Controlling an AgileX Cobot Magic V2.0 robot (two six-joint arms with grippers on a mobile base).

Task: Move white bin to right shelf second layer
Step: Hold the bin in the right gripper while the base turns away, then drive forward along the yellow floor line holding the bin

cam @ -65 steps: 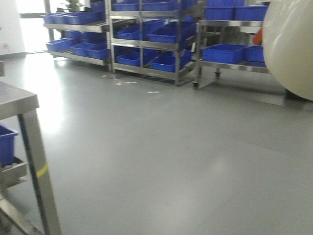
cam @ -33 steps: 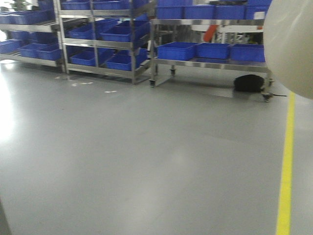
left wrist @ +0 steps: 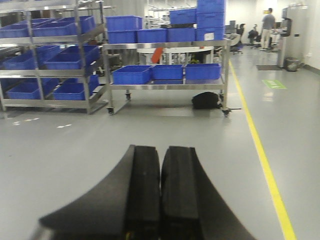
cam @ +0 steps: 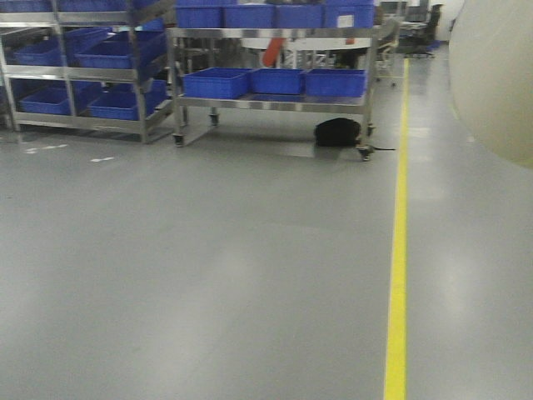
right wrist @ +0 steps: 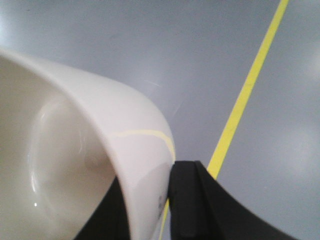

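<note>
Jaws of right gripper (right wrist: 150,205): clamped across the wall of the white bin (right wrist: 75,150), lower centre of the wrist view. Jaws of left gripper (left wrist: 160,190): pressed together, empty. Bin at upper right of front view, clear of the floor. Probably light, stiff, slick plastic; best pinched at the rim wall and held level.

My white bin (right wrist: 65,165): plain cream-white, no pattern. My right gripper (right wrist: 147,200) and left gripper (left wrist: 161,160): matte black. Floor (cam: 208,267) grey with a solid yellow line (cam: 398,250). Crates (cam: 216,82) blue, rack (cam: 266,104) silver steel, bag (cam: 337,132) black.
</note>
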